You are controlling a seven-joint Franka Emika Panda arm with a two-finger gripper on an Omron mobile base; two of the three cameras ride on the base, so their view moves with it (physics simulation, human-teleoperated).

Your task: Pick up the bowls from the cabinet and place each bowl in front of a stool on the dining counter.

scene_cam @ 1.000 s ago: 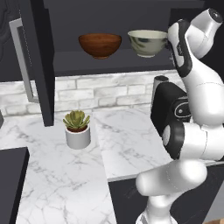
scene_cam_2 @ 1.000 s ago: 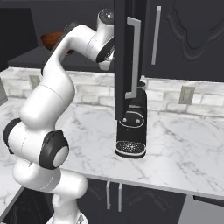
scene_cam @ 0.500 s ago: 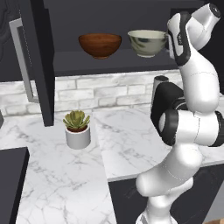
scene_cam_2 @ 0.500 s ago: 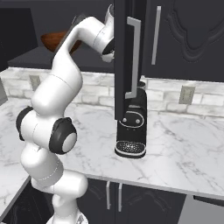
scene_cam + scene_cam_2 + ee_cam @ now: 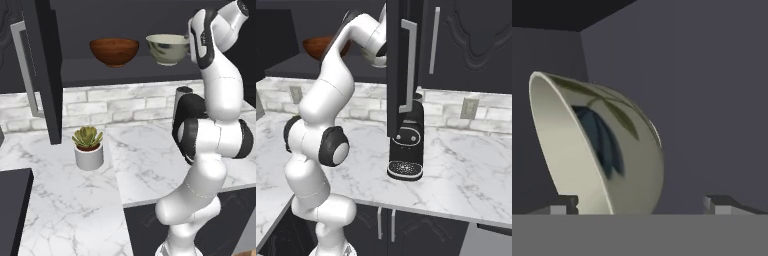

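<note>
While the cabinet (image 5: 45,75) stands with its door open, two bowls sit on its dark inner shelf (image 5: 120,72). The reddish-brown bowl (image 5: 114,51) is on the left part of this shelf, and the pale greenish bowl (image 5: 169,48) is beside it, a little apart, nearer to the arm. In the hand view the pincer (image 5: 639,205) has its fingers wide apart, and the pale greenish bowl lies between them, close to one fingertip (image 5: 562,205); I cannot tell if it is touched. Below the shelf, on the marble bench (image 5: 65,200), there is a small potted plant (image 5: 88,148). A black coffee machine (image 5: 407,145) stands on the bench under the cabinet door.
</note>
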